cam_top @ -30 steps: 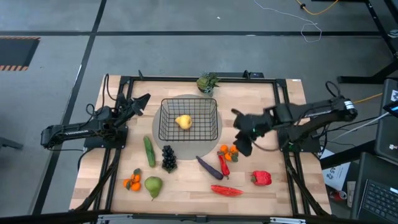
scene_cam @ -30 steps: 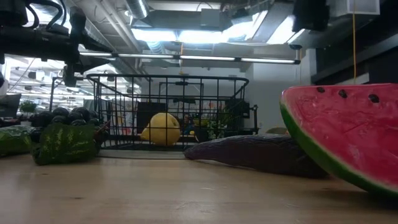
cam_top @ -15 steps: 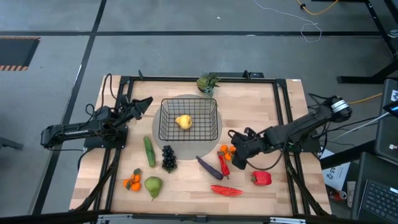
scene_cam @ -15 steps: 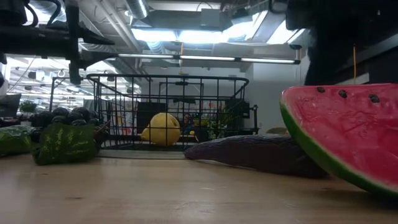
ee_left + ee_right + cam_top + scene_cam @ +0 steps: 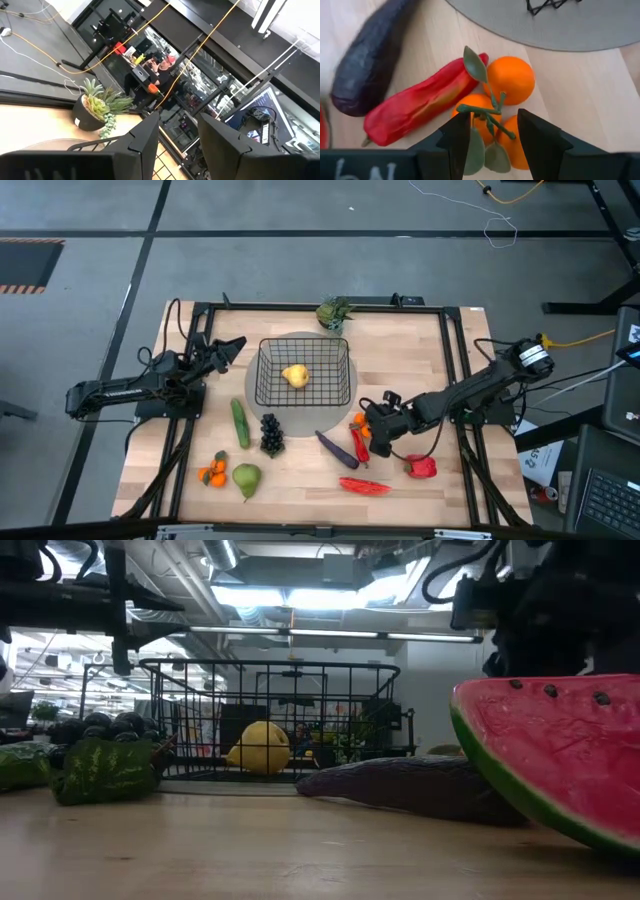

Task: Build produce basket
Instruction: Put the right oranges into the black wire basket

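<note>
The black wire basket (image 5: 330, 385) stands on a grey round mat at the table's middle, with a yellow pear (image 5: 294, 375) inside. My right gripper (image 5: 368, 430) is open, low over an orange cluster (image 5: 507, 80) to the basket's near right. In the right wrist view its fingers stand on either side of the cluster's green stem (image 5: 487, 117). A red chili (image 5: 415, 107) and a purple eggplant (image 5: 367, 60) lie beside the cluster. My left gripper (image 5: 232, 345) waits open above the table, left of the basket.
A cucumber (image 5: 240, 423), dark grapes (image 5: 271, 434), a second orange cluster (image 5: 213, 473) and a green pear (image 5: 246, 478) lie at the near left. A red pepper (image 5: 421, 467) and a watermelon slice (image 5: 364, 486) lie at the near right. A leafy plant (image 5: 334, 312) stands at the far edge.
My right gripper has moved toward the table's left and near edges and gone down, ending low over the orange cluster beside the chili. Its arm has stretched out lower across the table.
</note>
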### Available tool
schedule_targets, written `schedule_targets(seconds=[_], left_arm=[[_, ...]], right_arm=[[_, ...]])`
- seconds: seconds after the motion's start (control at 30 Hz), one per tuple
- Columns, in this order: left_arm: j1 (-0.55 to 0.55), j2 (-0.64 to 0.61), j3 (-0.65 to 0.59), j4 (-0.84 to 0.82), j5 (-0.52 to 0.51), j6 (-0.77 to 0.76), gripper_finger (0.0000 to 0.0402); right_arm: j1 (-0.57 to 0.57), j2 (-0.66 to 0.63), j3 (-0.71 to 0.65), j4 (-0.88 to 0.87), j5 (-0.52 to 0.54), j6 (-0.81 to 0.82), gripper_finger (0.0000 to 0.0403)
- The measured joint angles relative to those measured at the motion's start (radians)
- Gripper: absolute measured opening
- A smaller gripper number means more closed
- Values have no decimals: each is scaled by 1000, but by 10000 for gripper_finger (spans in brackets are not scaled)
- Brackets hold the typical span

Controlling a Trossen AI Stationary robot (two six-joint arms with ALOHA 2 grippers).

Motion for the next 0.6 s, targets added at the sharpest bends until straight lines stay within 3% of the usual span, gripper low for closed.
schedule_targets(seconds=[0.23,0.33,0.47,0.6], left_arm=[[0,0,0,-1,0,0,133],[0,0,0,-1,0,0,133],[0,0,0,-1,0,0,133],[0,0,0,-3,0,-1,133]], right_arm=[[0,76,2,38,-13,34,156],[0,83,2,55,-17,87,114],[0,66,12,31,-26,135,20],[0,41,107,-77,-20,142,7]])
